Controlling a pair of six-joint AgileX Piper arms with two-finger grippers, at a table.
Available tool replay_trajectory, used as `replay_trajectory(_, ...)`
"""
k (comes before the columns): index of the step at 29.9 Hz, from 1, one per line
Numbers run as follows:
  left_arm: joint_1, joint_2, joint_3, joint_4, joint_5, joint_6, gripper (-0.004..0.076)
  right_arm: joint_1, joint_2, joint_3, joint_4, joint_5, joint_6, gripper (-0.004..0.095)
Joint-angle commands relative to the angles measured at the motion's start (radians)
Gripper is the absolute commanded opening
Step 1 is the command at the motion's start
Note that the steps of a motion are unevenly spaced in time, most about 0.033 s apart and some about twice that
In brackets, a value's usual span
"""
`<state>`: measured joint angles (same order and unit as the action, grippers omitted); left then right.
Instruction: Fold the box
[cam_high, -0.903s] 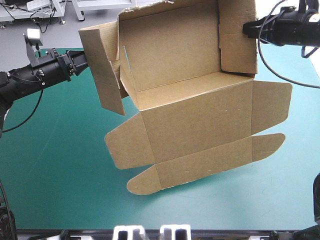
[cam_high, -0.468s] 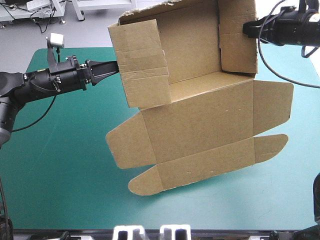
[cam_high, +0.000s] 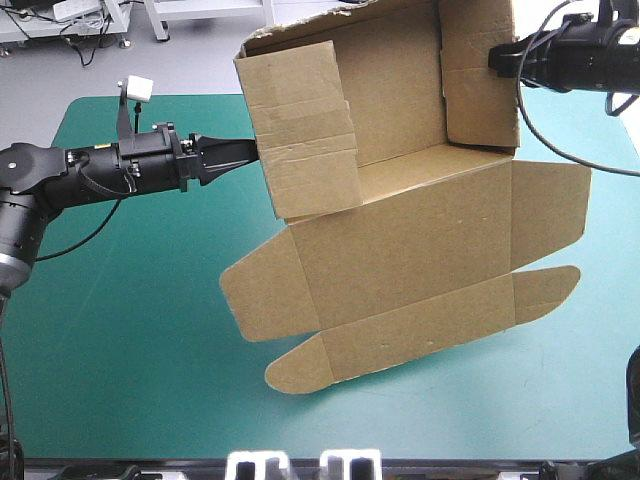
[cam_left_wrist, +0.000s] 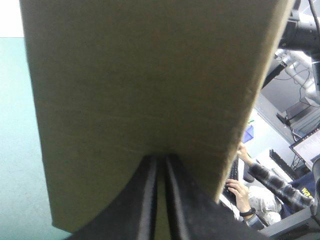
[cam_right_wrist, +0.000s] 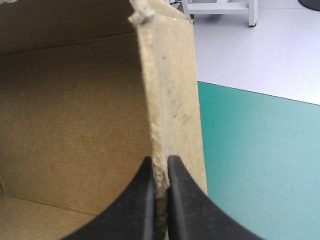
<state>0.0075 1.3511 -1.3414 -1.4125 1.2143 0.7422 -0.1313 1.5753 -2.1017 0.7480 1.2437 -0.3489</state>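
Brown box (cam_high: 400, 250) is held up over the table (cam_high: 120, 350), tilted, its open side toward the high camera. Nearest is the flat lid with its rounded tuck flap, low over the teal-green; cannot tell if it touches. Behind the lid is the tray, with back and right walls raised. At the tray's left end, the left gripper (cam_high: 252, 152) is all but closed, pressing on the side flap's outer face; the flap is swung across the tray. Farthest, the right gripper (cam_high: 493, 58) is nearly closed, clamping the right wall's edge.

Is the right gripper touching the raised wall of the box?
Touching. The right wrist view shows the right gripper with its black fingers pinching the wall edge of the box.
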Motion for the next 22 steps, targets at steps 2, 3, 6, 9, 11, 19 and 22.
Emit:
replay_trajectory(2, -0.017, -0.033, -0.030, -0.084, 0.061, 0.025, 0.0184, -0.003, -0.033, -0.028, 0.053, -0.071, 0.009, -0.0018)
replay_trajectory(3, -0.017, -0.033, -0.030, -0.084, 0.051, 0.025, 0.0225, -0.003, -0.033, -0.028, 0.050, -0.071, 0.011, -0.0018)
replay_trajectory(6, -0.017, -0.033, -0.030, -0.084, 0.034, 0.028, 0.0319, -0.003, -0.033, -0.028, 0.048, -0.071, 0.011, -0.0018)
replay_trajectory(9, -0.017, -0.033, -0.030, -0.085, 0.047, 0.023, 0.0353, -0.003, -0.031, -0.028, 0.046, -0.074, 0.011, -0.0018)
replay_trajectory(11, -0.017, -0.033, -0.030, -0.089, 0.066, 0.023, 0.0353, -0.003, -0.027, -0.028, 0.046, -0.078, 0.011, -0.0018)
replay_trajectory(19, -0.017, -0.033, -0.030, -0.105, 0.063, 0.023, 0.0353, 0.049, 0.000, -0.028, 0.025, -0.092, 0.013, -0.0017)
replay_trajectory(22, -0.017, -0.033, -0.030, -0.076, 0.008, 0.023, 0.0353, 0.094, 0.004, -0.028, -0.034, -0.114, 0.039, -0.0017)
